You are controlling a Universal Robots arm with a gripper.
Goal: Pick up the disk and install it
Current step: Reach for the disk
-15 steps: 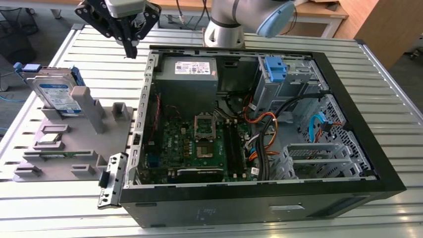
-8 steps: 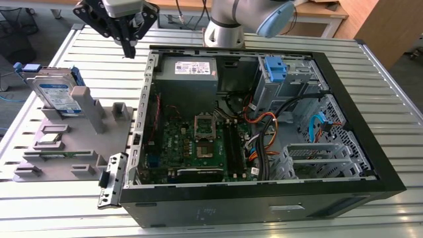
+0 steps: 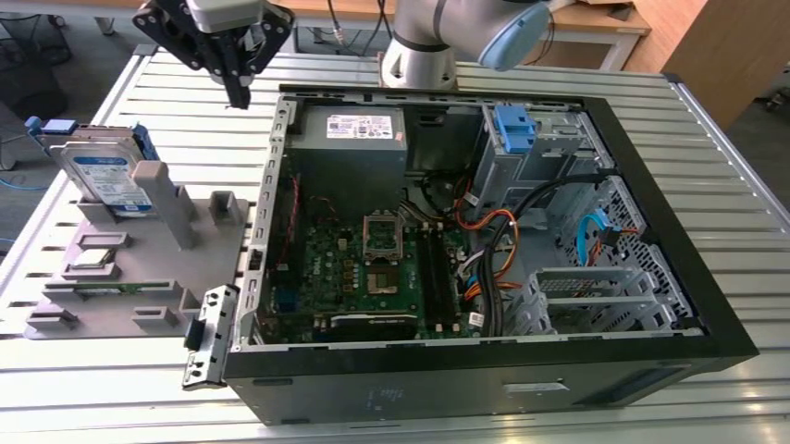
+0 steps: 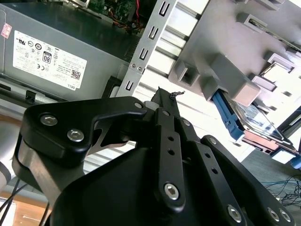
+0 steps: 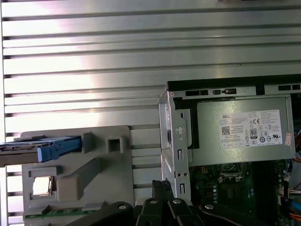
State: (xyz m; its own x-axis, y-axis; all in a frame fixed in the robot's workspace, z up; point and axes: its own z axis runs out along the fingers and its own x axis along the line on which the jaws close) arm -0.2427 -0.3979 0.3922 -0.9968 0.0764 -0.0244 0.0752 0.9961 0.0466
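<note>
The end effector [image 3: 236, 91] hangs clenched on nothing above the desk [image 3: 117, 92], near a corner of the open computer case [image 3: 728, 342]. The disk [image 3: 109, 176] stands upright in a grey holder [image 3: 161, 268] at the exterior view's left, apart from the end effector.

Open computer case [image 3: 432, 393] beside a seemingly plastic grey fixture [image 3: 114, 298].

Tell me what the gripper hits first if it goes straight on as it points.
The gripper would probably meet the ribbed silver metal table between the grey plastic fixture and the open black computer case, though depth is unclear.
</note>
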